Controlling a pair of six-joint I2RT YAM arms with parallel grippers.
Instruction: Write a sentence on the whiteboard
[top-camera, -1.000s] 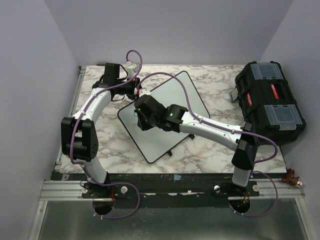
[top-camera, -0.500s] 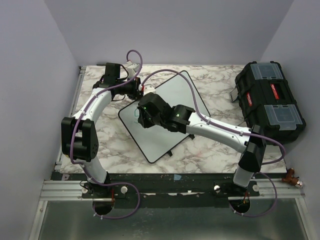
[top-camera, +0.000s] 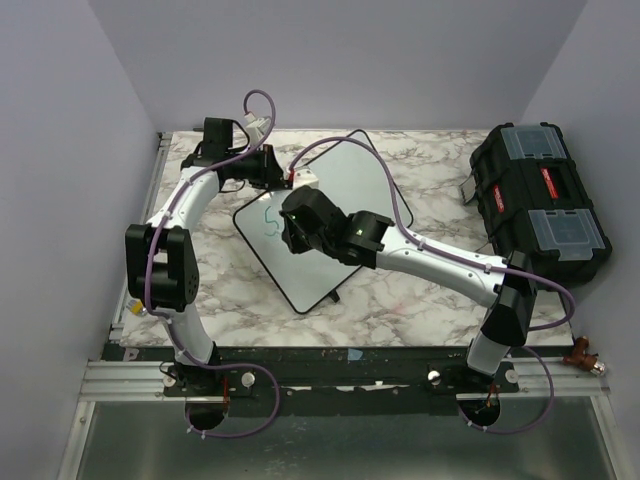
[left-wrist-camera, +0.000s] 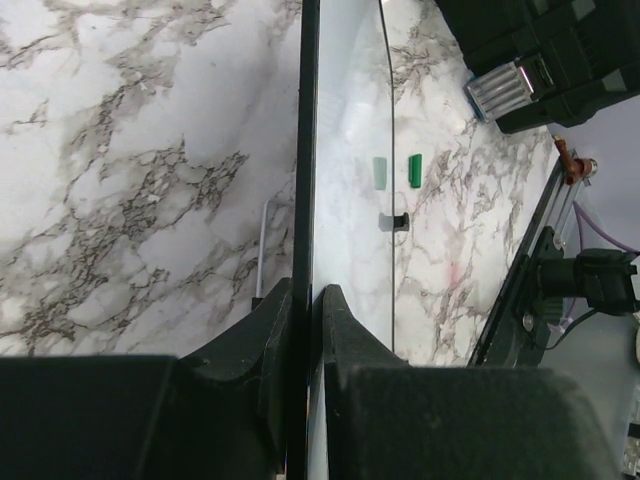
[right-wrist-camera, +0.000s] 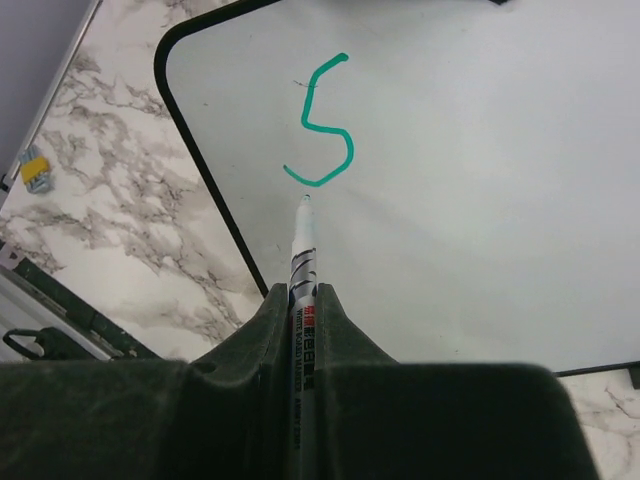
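The whiteboard (top-camera: 330, 190) lies at an angle mid-table, and its far edge looks raised. My left gripper (top-camera: 287, 179) is shut on that edge; the left wrist view shows the board (left-wrist-camera: 350, 200) edge-on between its jaws (left-wrist-camera: 305, 290). My right gripper (top-camera: 289, 232) is shut on a white marker (right-wrist-camera: 302, 262), whose tip sits just off the board below a green "S" (right-wrist-camera: 325, 125). The "S" is the only part of the sentence on the board, and it also shows in the top view (top-camera: 268, 222).
A black toolbox (top-camera: 540, 205) stands at the right edge of the table. A green marker cap (left-wrist-camera: 415, 172) lies on the marble beside the board. A small yellow item (right-wrist-camera: 33, 170) sits at the table's left edge.
The left gripper has shifted back and left with the board's edge, which slid the whole board. The right gripper has moved off the writing, so the green "S" now shows.
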